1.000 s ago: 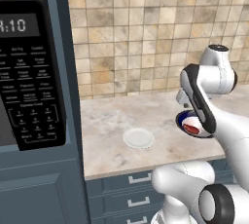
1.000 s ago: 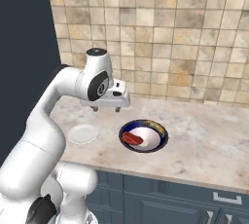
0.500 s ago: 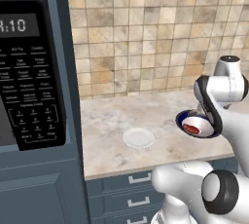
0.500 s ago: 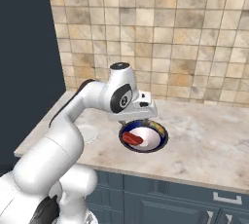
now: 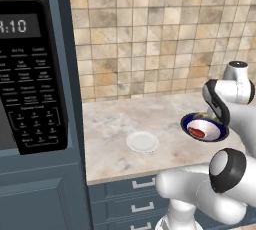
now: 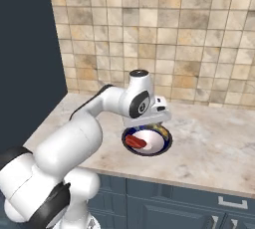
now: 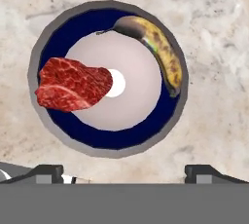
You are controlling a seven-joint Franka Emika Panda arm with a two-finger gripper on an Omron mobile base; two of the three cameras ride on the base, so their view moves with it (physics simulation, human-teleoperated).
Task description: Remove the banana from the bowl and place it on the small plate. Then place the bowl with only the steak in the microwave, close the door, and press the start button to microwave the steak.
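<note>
Microwave (image 5: 30, 79): large, black, built into blue-grey cabinetry at the left of the scene. Keypad panel (image 5: 32, 104) and lit digital display (image 5: 15, 26) face forward. The door's state cannot be told from what shows.

Counter (image 5: 115, 129): beige marbled stone top, running right from the microwave cabinet, backed by a tan tiled wall (image 6: 149, 34). Blue-grey drawers (image 5: 135, 194) with pale handles sit beneath its near edge.

Robot arm (image 6: 99, 118): white with dark joints, reaching forward over the counter; the hand hangs directly above the bowl.

Bowl (image 7: 108, 77): round, dark blue at the rim and inner wall, white at the centre. It stands on the counter, to the right of the small plate and well apart from it. It holds both the steak and the banana.

Small plate (image 5: 142, 141): flat, round, white, lying bare on the counter between the microwave cabinet and the bowl.

Gripper (image 7: 124, 172): two dark fingertips (image 7: 48, 173) spread wide apart at the bottom of the hand view, holding nothing, poised above the bowl and clear of its rim.

Banana (image 7: 155, 50): curved, yellow with brown-dark patches, lying along the blue inner wall, on the side opposite the steak.

Steak (image 7: 73, 84): reddish-brown marbled slab, resting on the white floor of the bowl and overlapping the blue wall; it does not touch the banana.
</note>
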